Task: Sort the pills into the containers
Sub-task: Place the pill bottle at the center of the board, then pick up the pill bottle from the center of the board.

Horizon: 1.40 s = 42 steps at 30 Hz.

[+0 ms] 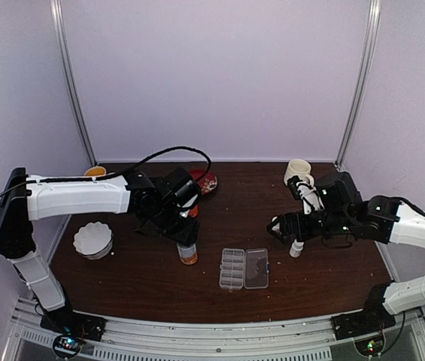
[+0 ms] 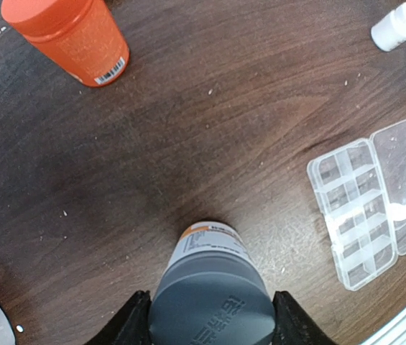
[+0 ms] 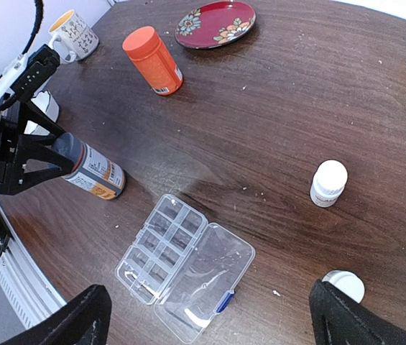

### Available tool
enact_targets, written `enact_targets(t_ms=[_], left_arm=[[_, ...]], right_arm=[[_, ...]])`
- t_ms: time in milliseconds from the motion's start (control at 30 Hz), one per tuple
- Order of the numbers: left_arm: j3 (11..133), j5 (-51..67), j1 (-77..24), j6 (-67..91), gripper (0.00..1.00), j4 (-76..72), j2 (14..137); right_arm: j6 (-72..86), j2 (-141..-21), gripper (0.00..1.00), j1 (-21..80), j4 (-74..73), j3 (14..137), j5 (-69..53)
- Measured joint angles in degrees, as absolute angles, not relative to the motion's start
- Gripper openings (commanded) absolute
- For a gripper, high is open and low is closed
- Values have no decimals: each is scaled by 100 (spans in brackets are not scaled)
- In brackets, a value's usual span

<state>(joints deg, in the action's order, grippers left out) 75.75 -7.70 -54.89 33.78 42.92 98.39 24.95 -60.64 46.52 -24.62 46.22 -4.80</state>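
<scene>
Progress looks close to nil: the organiser box lies with its lid open on the surface, near the front edge, and I see no pills in any of the containers. My left pincer is partly open around a grey-capped bottle, cap on, just left of the box, while my right pincer hangs spread wide and empty beside a small white bottle. Judged left to do: uncap, get pills out, distribute them across the compartments, so essentially the whole job.
</scene>
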Motion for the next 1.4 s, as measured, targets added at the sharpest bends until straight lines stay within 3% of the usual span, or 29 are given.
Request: enact_targets(t_ms=[133, 200, 533, 667, 800, 900, 967, 1233, 1400], left_arm=[[7575, -860, -5548, 3459, 93, 4213, 9856], [7575, -893, -5561, 3516, 95, 4204, 9856], [7577, -928, -5572, 3533, 86, 4202, 9935], [7588, -956, -5603, 3524, 68, 4206, 10062], [7675, -1017, -5653, 3514, 67, 4219, 10193], [7736, -1070, -5682, 3511, 79, 4257, 10202], [7782, -1120, -5697, 3522, 80, 4274, 10202], [7944, -1221, -5760, 3540, 64, 4482, 10202], [7944, -1223, -5760, 3562, 68, 4508, 10202]], right_arm=[[2521, -5988, 100, 4652, -2462, 4569, -482], [2523, -5968, 100, 4652, -2462, 4550, -482], [2526, -5955, 100, 4652, -2464, 4545, -482], [2526, -5955, 100, 4652, -2464, 4545, -482], [2526, -5955, 100, 4652, -2464, 4545, -482], [2526, -5955, 100, 4652, -2464, 4545, -482], [2526, -5957, 100, 4652, -2464, 4545, -482], [2528, -6003, 100, 4652, -2462, 4545, -517], [2539, -6014, 100, 4652, -2462, 4545, -523]])
